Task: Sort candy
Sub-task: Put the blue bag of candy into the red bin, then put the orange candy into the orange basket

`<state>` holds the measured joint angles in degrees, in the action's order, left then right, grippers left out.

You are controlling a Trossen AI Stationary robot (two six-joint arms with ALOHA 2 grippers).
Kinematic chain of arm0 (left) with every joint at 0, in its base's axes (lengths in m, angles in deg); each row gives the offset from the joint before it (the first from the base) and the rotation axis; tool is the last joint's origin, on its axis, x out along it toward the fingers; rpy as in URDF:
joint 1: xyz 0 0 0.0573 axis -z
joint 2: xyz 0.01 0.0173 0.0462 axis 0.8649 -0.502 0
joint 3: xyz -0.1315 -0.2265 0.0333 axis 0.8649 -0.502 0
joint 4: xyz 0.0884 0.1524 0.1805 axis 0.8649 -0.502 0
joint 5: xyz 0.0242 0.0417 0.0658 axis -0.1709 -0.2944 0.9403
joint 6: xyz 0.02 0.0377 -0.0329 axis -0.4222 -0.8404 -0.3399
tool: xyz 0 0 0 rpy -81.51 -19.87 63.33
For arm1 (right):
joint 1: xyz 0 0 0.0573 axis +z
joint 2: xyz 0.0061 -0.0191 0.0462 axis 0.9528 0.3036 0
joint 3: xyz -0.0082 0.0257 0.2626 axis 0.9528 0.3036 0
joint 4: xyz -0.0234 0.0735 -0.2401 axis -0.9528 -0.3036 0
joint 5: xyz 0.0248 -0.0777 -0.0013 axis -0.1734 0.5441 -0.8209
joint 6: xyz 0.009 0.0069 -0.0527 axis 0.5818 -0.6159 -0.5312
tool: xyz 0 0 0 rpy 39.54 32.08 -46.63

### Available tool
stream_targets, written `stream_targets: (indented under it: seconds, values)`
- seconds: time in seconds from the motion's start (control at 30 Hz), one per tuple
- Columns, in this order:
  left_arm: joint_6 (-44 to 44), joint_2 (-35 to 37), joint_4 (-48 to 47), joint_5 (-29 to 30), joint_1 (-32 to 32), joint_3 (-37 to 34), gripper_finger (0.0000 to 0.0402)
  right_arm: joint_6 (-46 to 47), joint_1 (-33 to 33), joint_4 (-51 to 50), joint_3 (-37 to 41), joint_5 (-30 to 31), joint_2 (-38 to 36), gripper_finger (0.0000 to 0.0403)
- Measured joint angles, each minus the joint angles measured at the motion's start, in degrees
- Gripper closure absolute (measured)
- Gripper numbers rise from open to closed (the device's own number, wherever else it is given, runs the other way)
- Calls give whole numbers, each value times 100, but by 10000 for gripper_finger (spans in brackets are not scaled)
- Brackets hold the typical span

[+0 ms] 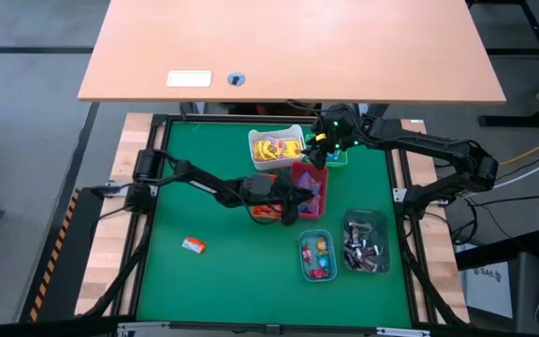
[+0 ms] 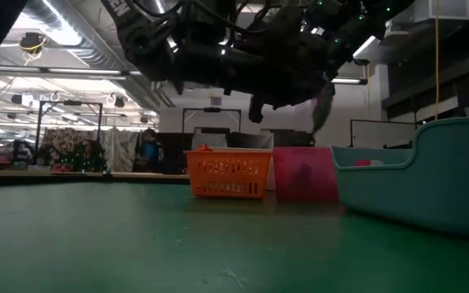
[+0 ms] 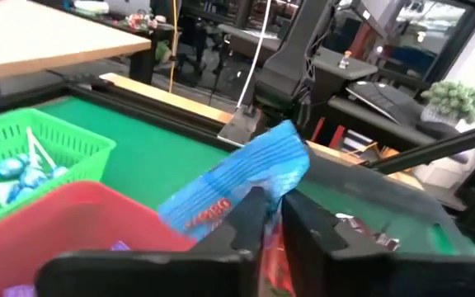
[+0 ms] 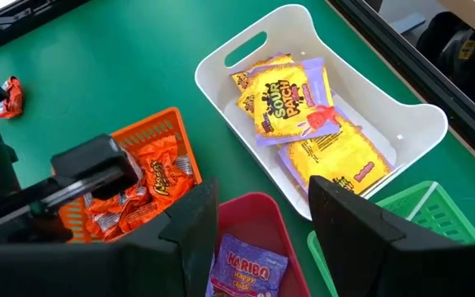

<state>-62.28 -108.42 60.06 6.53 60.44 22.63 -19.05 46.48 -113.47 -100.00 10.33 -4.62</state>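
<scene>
Blue packet (image 3: 236, 183): long axis slanting upward from left hand (image 3: 272, 235), pinched between its fingers, above red bin (image 3: 81, 216)
Right hand (image 4: 258, 219): fingers apart, over white bin (image 4: 402, 124)

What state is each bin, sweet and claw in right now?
Left gripper: pinching a blue packet over the red bin.
Right gripper: open, empty, above the bins.
White bin: holds yellow packets.
Orange bin: holds orange sweets.
Green bin: holds blue sweets.
Loose sweet: lying alone on the mat.
</scene>
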Motion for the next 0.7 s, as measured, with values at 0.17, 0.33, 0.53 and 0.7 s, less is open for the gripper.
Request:
stream_targets:
  seconds: [0.17, 0.33, 0.53, 0.7]
  values:
    - [-509, 0, 0, 67, -52, 0, 321, 0, 0, -2, 0, 1, 0, 214]
    - [-534, 0, 3, 67, -180, 0, 281, 0, 0, -47, 0, 0, 0, 214]
    - [-473, 100, -59, -325, -318, 0, 273, 0, 0, -48, 0, 1, 0, 214]
    - [-474, 538, -1022, -483, -408, 5, 275, 0, 0, -48, 0, 0, 0, 214]
